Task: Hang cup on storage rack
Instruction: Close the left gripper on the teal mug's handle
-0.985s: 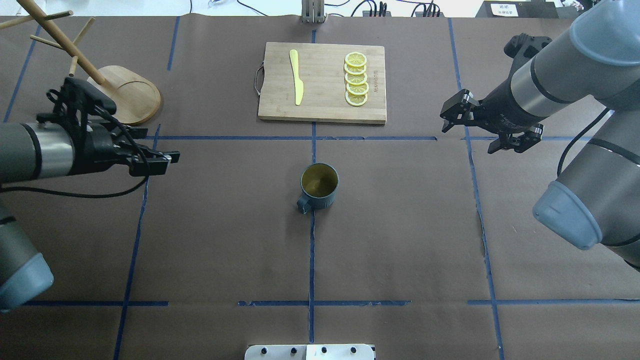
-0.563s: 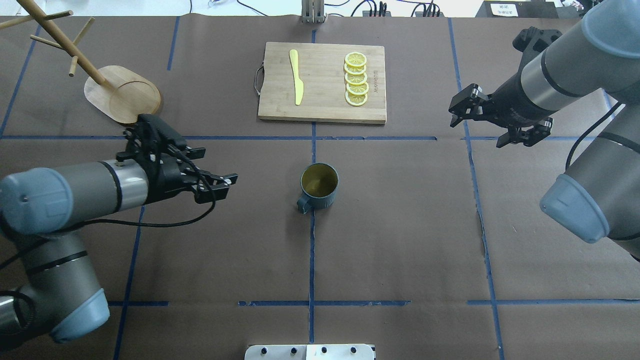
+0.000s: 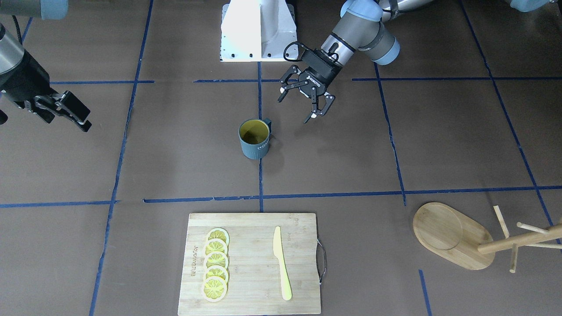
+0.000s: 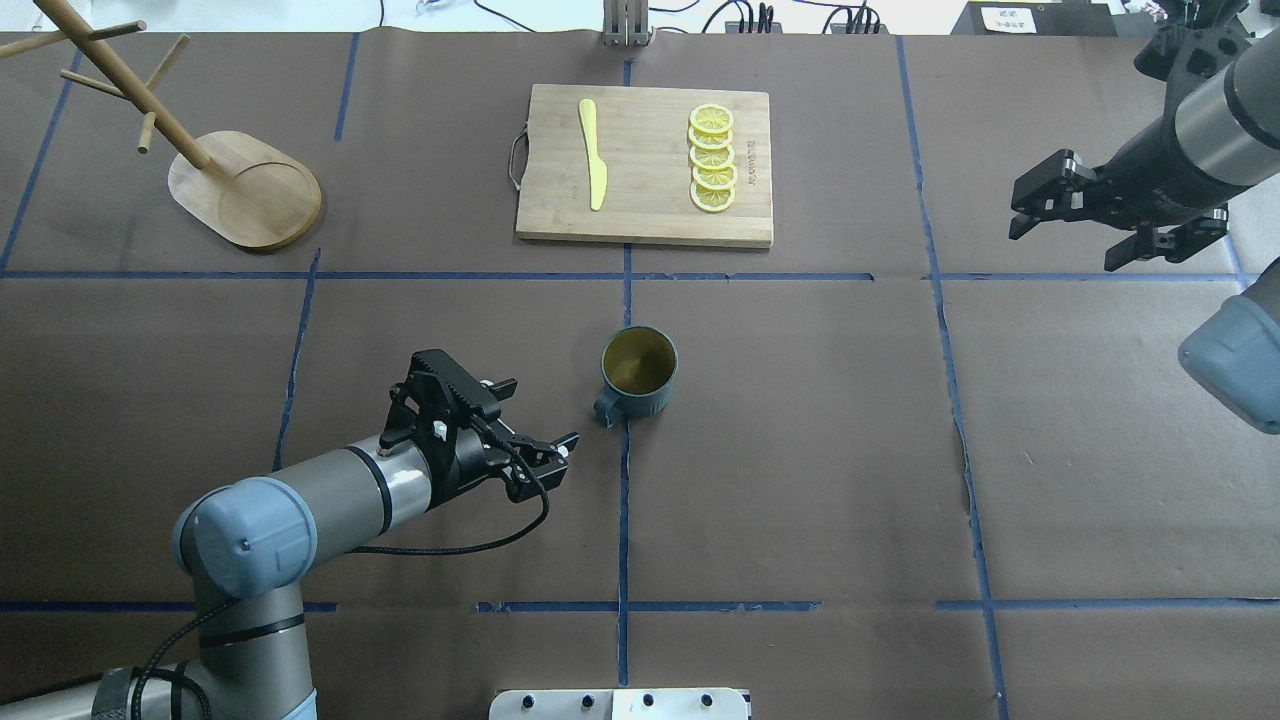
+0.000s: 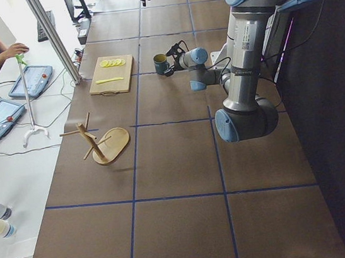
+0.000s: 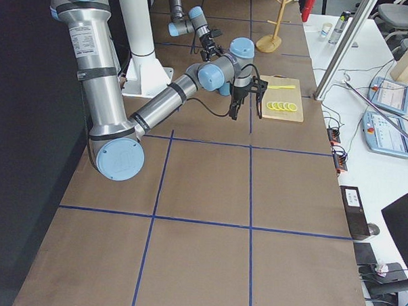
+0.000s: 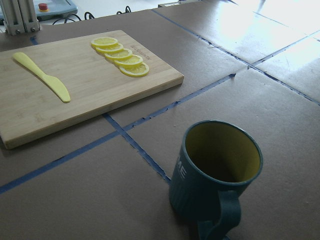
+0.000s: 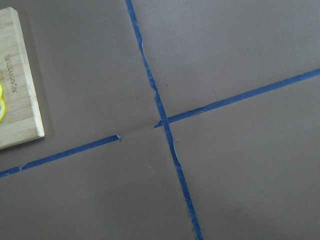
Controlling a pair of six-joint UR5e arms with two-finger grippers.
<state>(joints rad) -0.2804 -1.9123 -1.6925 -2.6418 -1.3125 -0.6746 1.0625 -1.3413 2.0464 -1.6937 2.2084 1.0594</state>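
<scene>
The cup [image 4: 638, 372], dark blue-grey with a yellow inside, stands upright at the table's middle, its handle toward the robot's side; it also shows in the front view [image 3: 254, 139] and stands in the lower right of the left wrist view [image 7: 215, 172]. The storage rack [image 4: 245, 190], a light wooden mug tree on an oval base, stands at the far left and appears in the front view [image 3: 452, 235]. My left gripper [image 4: 555, 462] is open and empty, just left of the cup's handle and apart from it; it also shows in the front view [image 3: 296, 107]. My right gripper [image 4: 1065, 240] is open and empty at the far right.
A rectangular cutting board [image 4: 645, 215] lies beyond the cup, with a yellow knife [image 4: 592, 155] and several lemon slices [image 4: 712, 160] on it. Blue tape lines cross the brown table cover. The right wrist view shows only table and the board's corner [image 8: 17, 75].
My left arm has swept from beside the rack toward the cup and now sits close to its handle. My right arm has drawn back to the right. The cup has not moved.
</scene>
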